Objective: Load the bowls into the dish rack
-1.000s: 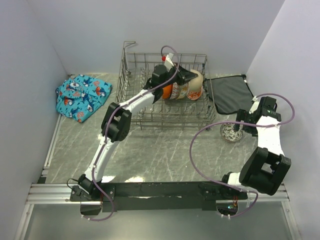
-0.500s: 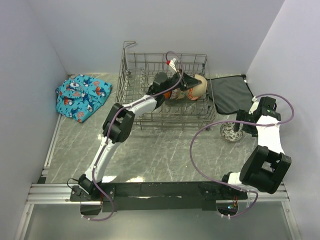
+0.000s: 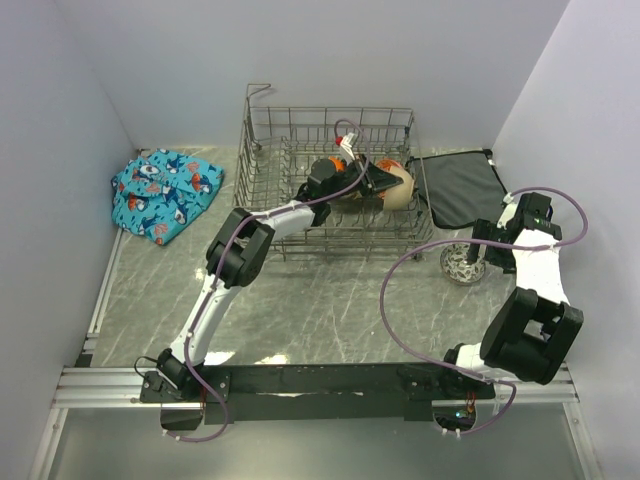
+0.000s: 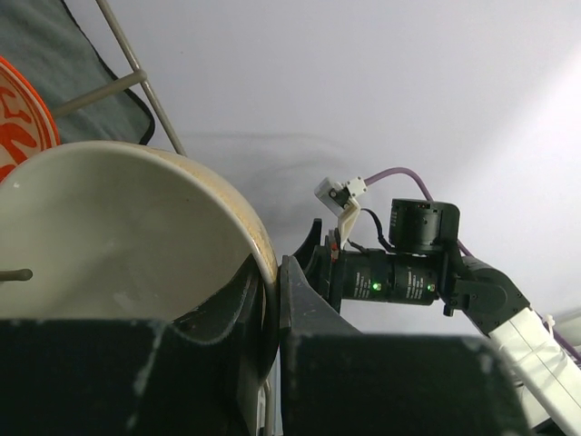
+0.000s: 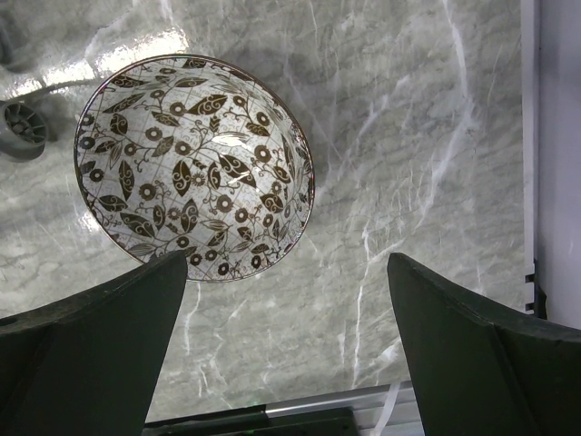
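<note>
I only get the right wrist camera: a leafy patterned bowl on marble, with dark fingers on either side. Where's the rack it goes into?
Observer: In the top view, the dish rack stands at the far side of the table, to the left of your patterned bowl.
Visitor: Anything in it yet?
Observer: Yes. A cream bowl is in it, tipped on edge beside an orange-red bowl.
Visitor: What's the other arm doing?
Observer: The left gripper is shut on the cream bowl's rim, one finger inside and one outside.
</note>
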